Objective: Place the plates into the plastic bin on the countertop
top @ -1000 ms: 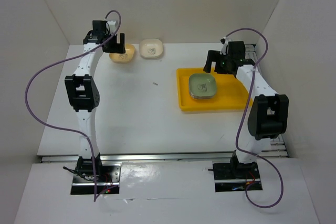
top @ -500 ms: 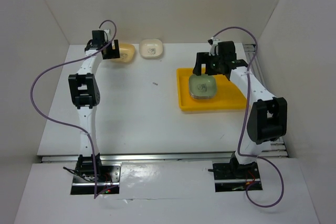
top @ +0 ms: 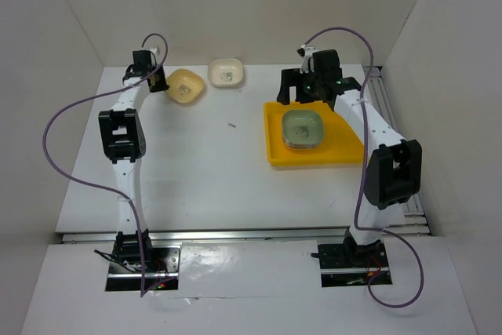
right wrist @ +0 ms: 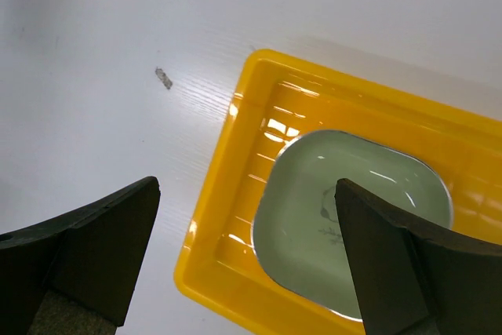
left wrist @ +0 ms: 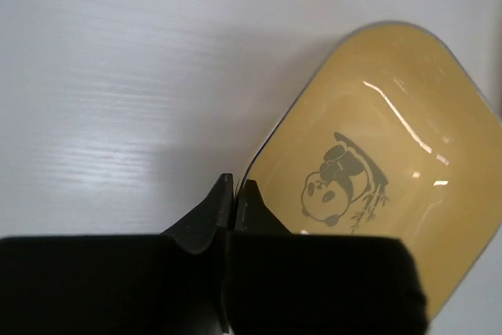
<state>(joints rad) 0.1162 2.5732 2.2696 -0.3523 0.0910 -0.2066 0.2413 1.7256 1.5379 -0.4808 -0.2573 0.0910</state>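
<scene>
On the flat white countertop (top: 196, 162), the shallow yellow-orange plastic bin (top: 314, 156) holds a green rounded-square plate (top: 303, 128), directly below the wide-open right gripper (right wrist: 247, 249). The left gripper (left wrist: 234, 194) pinches the rim of the tilted yellow plate (left wrist: 376, 170), with a cream plate (top: 226, 73) just beside it.

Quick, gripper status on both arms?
Left gripper: closed on the rim of the glossy yellow rounded-square plate.
Right gripper: open, empty, over the yellow-orange plastic bin holding a pale green plate.
</scene>
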